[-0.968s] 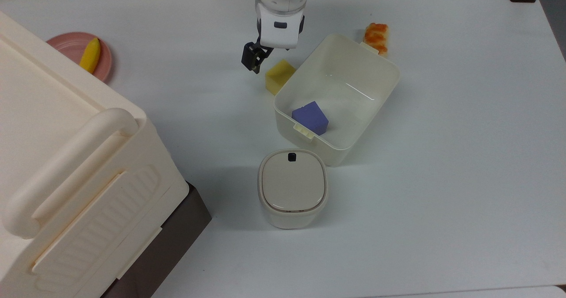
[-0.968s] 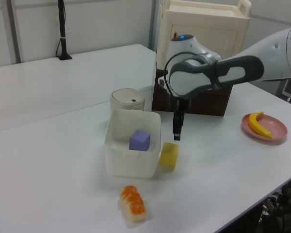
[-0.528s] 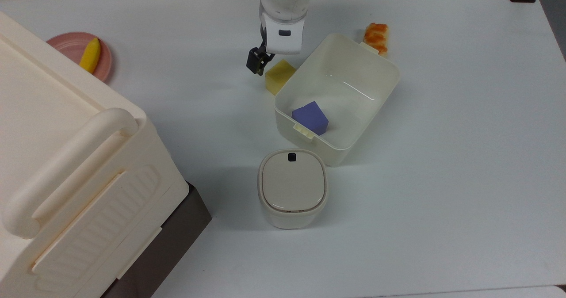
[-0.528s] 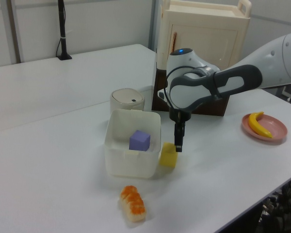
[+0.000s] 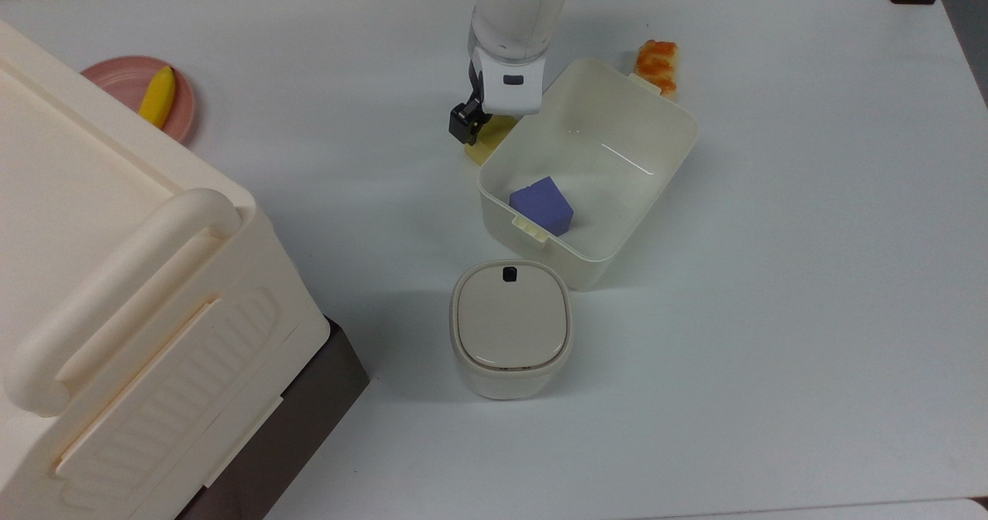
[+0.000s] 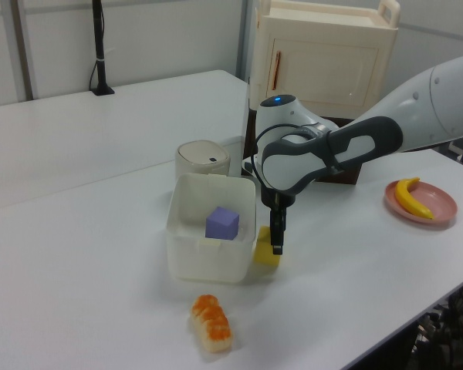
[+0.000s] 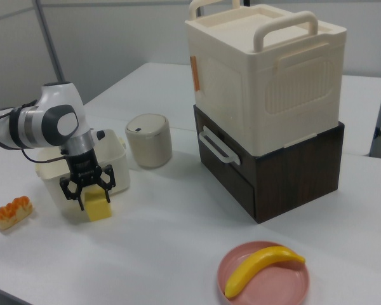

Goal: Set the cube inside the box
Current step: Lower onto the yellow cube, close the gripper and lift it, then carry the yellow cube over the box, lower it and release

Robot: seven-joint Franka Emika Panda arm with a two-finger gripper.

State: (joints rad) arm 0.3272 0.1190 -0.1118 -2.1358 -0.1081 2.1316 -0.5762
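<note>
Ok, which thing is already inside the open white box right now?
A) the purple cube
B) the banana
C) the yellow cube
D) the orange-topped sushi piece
A: the purple cube sits inside the box, while the yellow cube is on the table outside it, under the open gripper.

white table (image 5: 772, 273), box (image 5: 656, 130), yellow cube (image 7: 99, 206)

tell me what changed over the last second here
The end effector moved toward the top view's right and came down over the yellow cube, its open fingers now on either side of it; nothing is gripped yet. The yellow cube, the purple cube in the box, the lidded bin and the banana stayed put.
</note>
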